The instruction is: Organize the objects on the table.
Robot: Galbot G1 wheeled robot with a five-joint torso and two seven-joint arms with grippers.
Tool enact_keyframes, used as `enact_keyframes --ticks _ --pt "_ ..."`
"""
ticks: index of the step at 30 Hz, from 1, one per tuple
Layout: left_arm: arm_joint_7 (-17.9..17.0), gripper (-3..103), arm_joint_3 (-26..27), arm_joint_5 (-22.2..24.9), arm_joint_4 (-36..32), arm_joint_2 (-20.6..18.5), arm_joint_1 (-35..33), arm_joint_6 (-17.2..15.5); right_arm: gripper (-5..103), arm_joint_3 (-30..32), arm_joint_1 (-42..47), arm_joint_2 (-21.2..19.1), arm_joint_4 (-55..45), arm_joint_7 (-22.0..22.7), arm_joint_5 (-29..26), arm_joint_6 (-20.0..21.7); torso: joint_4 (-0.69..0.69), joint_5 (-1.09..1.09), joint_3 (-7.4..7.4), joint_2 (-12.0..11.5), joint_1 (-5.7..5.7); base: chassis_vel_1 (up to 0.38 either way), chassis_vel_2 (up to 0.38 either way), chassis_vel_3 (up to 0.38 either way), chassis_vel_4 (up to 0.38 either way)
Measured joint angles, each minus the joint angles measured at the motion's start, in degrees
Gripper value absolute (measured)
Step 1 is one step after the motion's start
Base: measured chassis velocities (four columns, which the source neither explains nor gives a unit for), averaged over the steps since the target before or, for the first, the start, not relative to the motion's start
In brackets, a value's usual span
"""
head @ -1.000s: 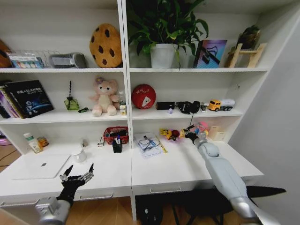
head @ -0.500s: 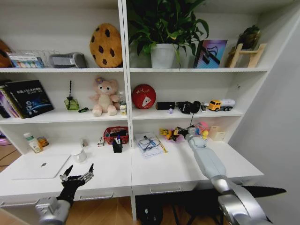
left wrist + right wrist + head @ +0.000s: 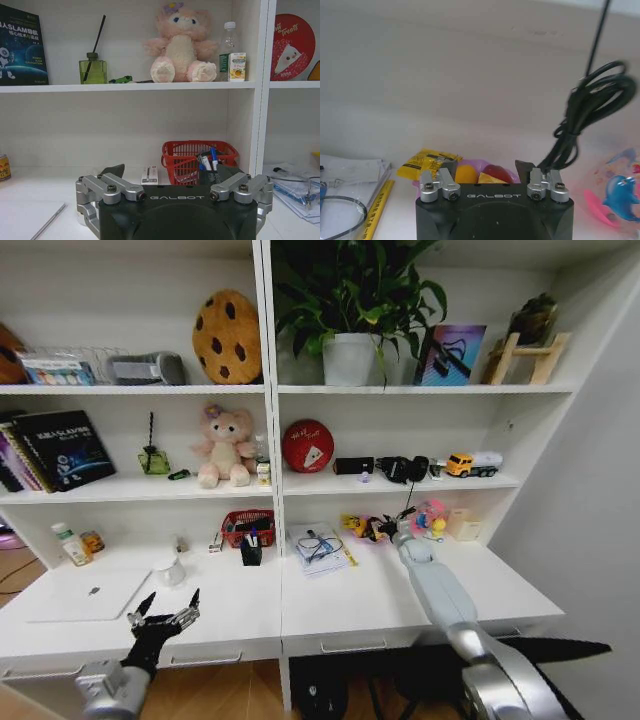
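My right gripper [image 3: 383, 529] reaches to the back of the white table [image 3: 350, 605] and stands open. Its fingers are above and in front of a purple bowl of toy fruit [image 3: 480, 175], with a flat yellow packet [image 3: 427, 161] just beside it. My left gripper [image 3: 168, 614] hangs open at the table's front edge, holding nothing, and points toward the shelves [image 3: 167, 176]. A silver laptop [image 3: 85, 595] lies closed at the table's left end. Pens [image 3: 212, 156] stand in a black holder [image 3: 250, 552] in front of a red basket [image 3: 247, 525].
Papers with a cable [image 3: 318, 545] lie mid-table beside a yellow ruler [image 3: 377, 205]. A pink toy with a blue dolphin [image 3: 620, 200] and a dangling black cable [image 3: 585, 115] flank my right gripper. A white cup [image 3: 170, 570] and a bottle [image 3: 68, 545] stand at the left.
My right arm has moved down a little at the back of the table, between the pink toy and the bowl of toy fruit. The left arm has not moved.
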State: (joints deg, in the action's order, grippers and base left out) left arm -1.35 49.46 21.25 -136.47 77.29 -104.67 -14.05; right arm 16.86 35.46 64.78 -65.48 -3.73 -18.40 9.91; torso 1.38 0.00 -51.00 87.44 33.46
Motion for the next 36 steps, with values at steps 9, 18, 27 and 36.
enact_keyframes --ticks 9,18,27,36 --pt "0.00 100 0.01 0.00 0.00 0.00 0.00 -0.01 98 8.85 24.48 -5.13 -30.45 9.72 -5.96 7.00 0.00 -0.05 0.01 0.01 -0.01 0.000 0.000 0.000 0.000" --pt "0.00 100 0.00 0.00 0.00 0.00 0.00 -0.01 100 14.78 41.77 -2.50 -54.08 14.20 -3.54 11.62 -0.01 -0.02 0.01 0.01 -0.01 0.000 0.000 0.000 0.000" --pt "0.00 100 0.00 0.00 0.00 0.00 0.00 -0.01 100 12.58 43.65 -0.83 -60.63 14.91 0.22 13.11 -0.02 0.00 0.00 0.01 0.00 0.023 0.030 -0.037 -0.031" --pt "-0.04 100 0.01 0.00 0.00 0.00 0.00 -0.01 100 11.27 43.40 -0.81 -60.32 13.73 2.79 13.13 -0.01 0.00 0.00 0.00 0.01 0.169 0.180 -0.169 -0.180"
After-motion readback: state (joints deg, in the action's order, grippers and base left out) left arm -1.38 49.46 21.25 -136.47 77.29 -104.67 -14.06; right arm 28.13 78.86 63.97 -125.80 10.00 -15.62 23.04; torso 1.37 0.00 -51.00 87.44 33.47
